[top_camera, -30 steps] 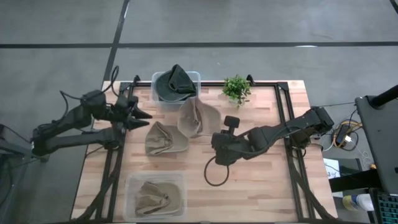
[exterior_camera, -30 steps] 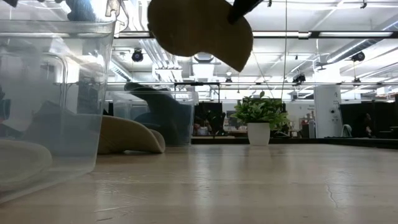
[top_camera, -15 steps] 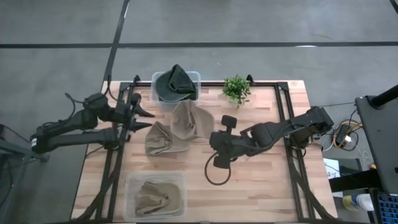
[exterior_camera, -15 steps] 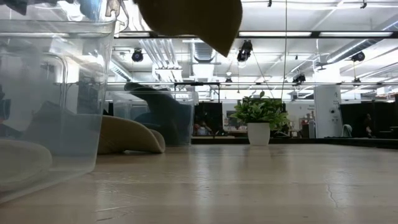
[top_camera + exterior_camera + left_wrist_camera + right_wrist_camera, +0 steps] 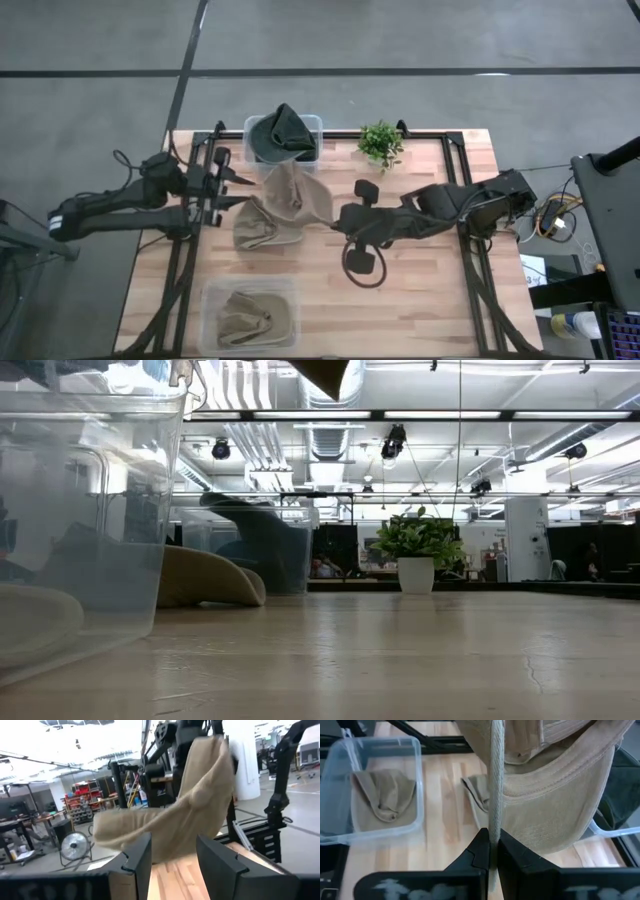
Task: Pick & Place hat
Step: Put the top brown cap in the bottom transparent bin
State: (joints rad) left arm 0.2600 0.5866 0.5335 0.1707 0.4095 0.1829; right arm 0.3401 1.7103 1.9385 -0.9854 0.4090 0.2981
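Tan cap (image 5: 296, 196) pinched by brim in right gripper (image 5: 490, 851), hanging above table, prob. nearer left gripper (image 5: 172, 865), fingers apart, empty.

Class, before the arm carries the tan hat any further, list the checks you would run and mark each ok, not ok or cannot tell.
1. Right gripper shut on the tan hat: ok.
2. Hat lifted off the table: ok.
3. Left gripper apart from the hat: ok; open, waiting near the table's left edge.
4. Bin with the tan hat has room: ok.
5. Second tan hat on the table is out of the path: cannot tell.
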